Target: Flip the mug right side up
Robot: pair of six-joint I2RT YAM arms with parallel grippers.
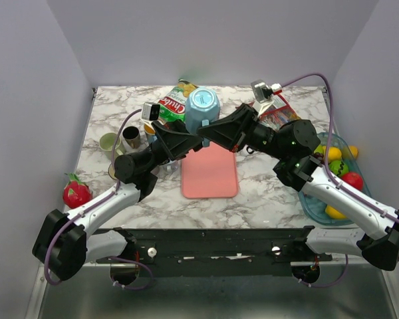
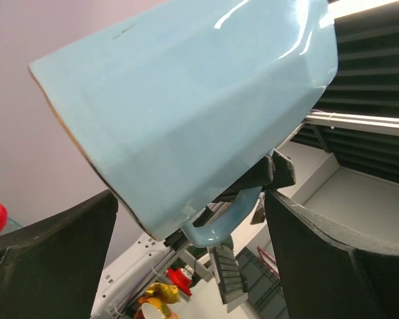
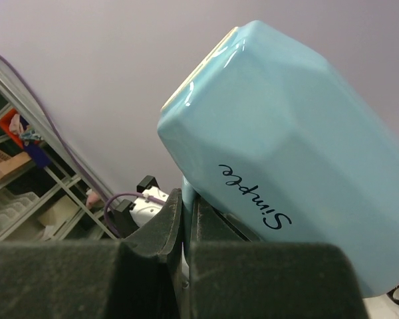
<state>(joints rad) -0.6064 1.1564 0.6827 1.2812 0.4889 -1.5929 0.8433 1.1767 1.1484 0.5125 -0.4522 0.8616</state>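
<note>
Bright, even light; glare streaks on the mug [image 2: 193, 113]; blurred foreground.

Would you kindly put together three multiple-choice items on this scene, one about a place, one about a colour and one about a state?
1. Where is the mug?
A. Lying on the pink mat
B. Raised off the table, between the two arms
C. In the fruit basket

2. What colour is the mug?
A. Red
B. Light blue
C. Green

3. How does the left gripper stand?
A. Open, a finger on either side of the mug
B. Shut on the mug's rim
C. Shut on a cup

Answers:
1 B, as the top view shows the mug lifted clear, with the right gripper shut on its handle.
2 B, as all three views show a light blue body.
3 A, as the left wrist view shows its fingers spread wide with the mug between them.
</note>
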